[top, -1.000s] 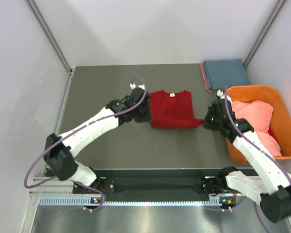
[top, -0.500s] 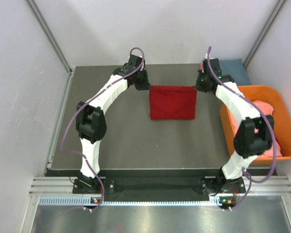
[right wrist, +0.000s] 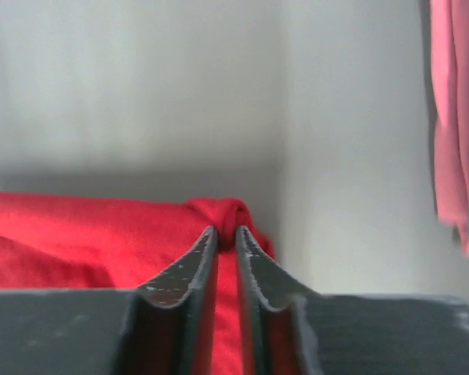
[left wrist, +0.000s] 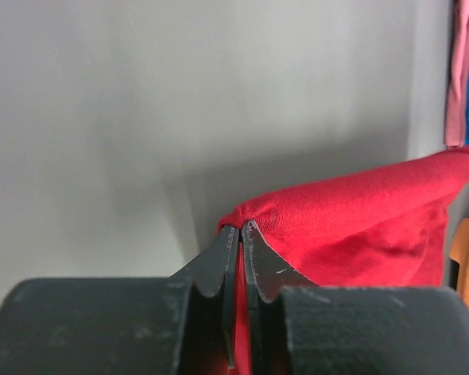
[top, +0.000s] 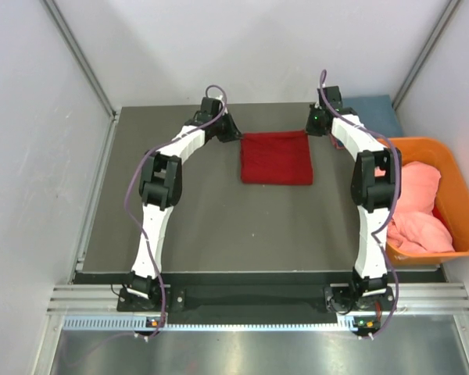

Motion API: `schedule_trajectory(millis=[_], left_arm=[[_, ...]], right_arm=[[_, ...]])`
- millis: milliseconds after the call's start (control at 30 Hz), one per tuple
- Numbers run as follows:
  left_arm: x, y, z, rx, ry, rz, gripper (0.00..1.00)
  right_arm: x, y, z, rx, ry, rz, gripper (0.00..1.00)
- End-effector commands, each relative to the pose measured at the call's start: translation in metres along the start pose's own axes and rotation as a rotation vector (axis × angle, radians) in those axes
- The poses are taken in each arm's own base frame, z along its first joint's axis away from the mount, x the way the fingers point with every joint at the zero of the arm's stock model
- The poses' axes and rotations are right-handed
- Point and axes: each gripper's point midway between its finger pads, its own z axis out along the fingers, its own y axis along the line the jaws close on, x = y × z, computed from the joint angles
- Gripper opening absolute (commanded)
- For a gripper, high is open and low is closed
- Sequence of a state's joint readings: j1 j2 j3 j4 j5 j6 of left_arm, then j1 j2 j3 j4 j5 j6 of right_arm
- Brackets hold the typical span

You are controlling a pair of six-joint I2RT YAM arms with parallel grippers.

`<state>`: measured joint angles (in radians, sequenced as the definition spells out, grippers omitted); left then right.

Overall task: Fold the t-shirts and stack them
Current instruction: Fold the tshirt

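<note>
Left gripper (top: 234, 135) and right gripper (top: 311, 127) were clamped on the far corners of the red shirt (top: 277, 158), lying toward 12 o'clock; the fold looked nearly done, so next: release, then move it to the stack (top: 375, 113) at 1 o'clock.

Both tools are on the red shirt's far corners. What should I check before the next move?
1. Left tool shut on the red t-shirt's far left corner: ok.
2. Right tool shut on the far right corner: ok, cloth bunched at the tips.
3. Fold neat: ok, an even rectangle in the top view.
4. Shirt flat on the table: cannot tell; the held edge looks raised in the wrist views.
5. Folded blue t-shirt bare on top: ok.
6. Salmon-pink t-shirt in the orange tub, unfolded: ok.
</note>
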<state>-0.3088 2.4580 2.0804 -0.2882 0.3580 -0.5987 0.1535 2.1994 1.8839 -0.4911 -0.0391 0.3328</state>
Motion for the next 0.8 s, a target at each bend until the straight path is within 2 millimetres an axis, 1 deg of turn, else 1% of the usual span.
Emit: schedule_trajectory(millis=[0,33,67,100,133,167,200,233,267,300,333,400,433,467,500,533,567,600,633,667,700,767], left_arm=[[-0.054,-0.031,-0.007,0.141,-0.153,0.095,0.12],[-0.059,-0.029,-0.009,0.137,-0.168,0.099,0.16],[-0.065,-0.025,-0.012,0.136,-0.179,0.100,0.22],[-0.067,-0.026,-0.015,0.154,-0.176,0.105,0.30],[-0.071,-0.028,-0.019,0.183,-0.170,0.109,0.32],[-0.073,-0.026,-0.023,0.174,-0.167,0.108,0.33],[-0.074,-0.025,-0.027,0.160,-0.159,0.111,0.33],[-0.073,-0.027,-0.038,0.142,-0.140,0.107,0.32],[-0.071,-0.029,-0.043,0.130,-0.135,0.111,0.31],[-0.067,-0.037,-0.056,0.143,-0.124,0.111,0.30],[-0.060,-0.047,-0.061,0.172,-0.106,0.111,0.29],[-0.047,-0.064,-0.075,0.216,-0.077,0.111,0.27],[-0.033,-0.076,-0.084,0.233,-0.054,0.120,0.27],[-0.026,-0.083,-0.090,0.245,-0.046,0.125,0.25],[-0.014,-0.088,-0.098,0.252,-0.028,0.127,0.24],[0.000,-0.098,-0.098,0.266,-0.006,0.137,0.24],[0.009,-0.103,-0.100,0.279,0.008,0.152,0.24],[0.024,-0.099,-0.097,0.264,0.033,0.152,0.24],[0.037,-0.107,-0.096,0.262,0.049,0.168,0.24],[0.046,-0.106,-0.093,0.257,0.057,0.177,0.24],[0.066,-0.092,-0.085,0.228,0.096,0.162,0.24],[0.086,-0.075,-0.075,0.192,0.126,0.129,0.23]], right_arm=[[-0.043,0.009,0.002,-0.079,-0.102,-0.032,0.17],[-0.045,0.012,0.006,-0.094,-0.106,-0.045,0.22],[-0.047,0.013,0.006,-0.108,-0.107,-0.053,0.29],[-0.048,0.013,0.006,-0.108,-0.106,-0.061,0.32],[-0.055,0.017,0.004,-0.117,-0.116,-0.064,0.32],[-0.050,0.014,0.001,-0.100,-0.085,-0.062,0.33],[-0.051,0.012,-0.003,-0.089,-0.079,-0.052,0.32],[-0.051,0.013,-0.013,-0.088,-0.075,-0.047,0.32],[-0.045,0.015,-0.018,-0.095,-0.058,-0.042,0.31],[-0.043,0.018,-0.024,-0.107,-0.052,-0.036,0.30],[-0.035,0.019,-0.035,-0.116,-0.038,-0.035,0.29],[-0.024,0.026,-0.048,-0.127,-0.024,-0.028,0.25],[-0.014,0.027,-0.059,-0.138,-0.009,-0.027,0.24],[-0.010,0.034,-0.063,-0.164,-0.012,-0.028,0.20],[-0.002,0.043,-0.069,-0.221,0.008,-0.020,0.19],[0.009,0.046,-0.076,-0.243,0.025,-0.015,0.18],[0.013,0.054,-0.079,-0.288,0.027,-0.015,0.17],[0.018,0.058,-0.081,-0.307,0.035,-0.009,0.16],[0.030,0.057,-0.078,-0.317,0.053,-0.005,0.16],[0.038,0.059,-0.075,-0.336,0.072,0.004,0.15],[0.054,0.052,-0.067,-0.321,0.110,0.012,0.15],[0.070,0.046,-0.055,-0.303,0.143,0.019,0.14]])
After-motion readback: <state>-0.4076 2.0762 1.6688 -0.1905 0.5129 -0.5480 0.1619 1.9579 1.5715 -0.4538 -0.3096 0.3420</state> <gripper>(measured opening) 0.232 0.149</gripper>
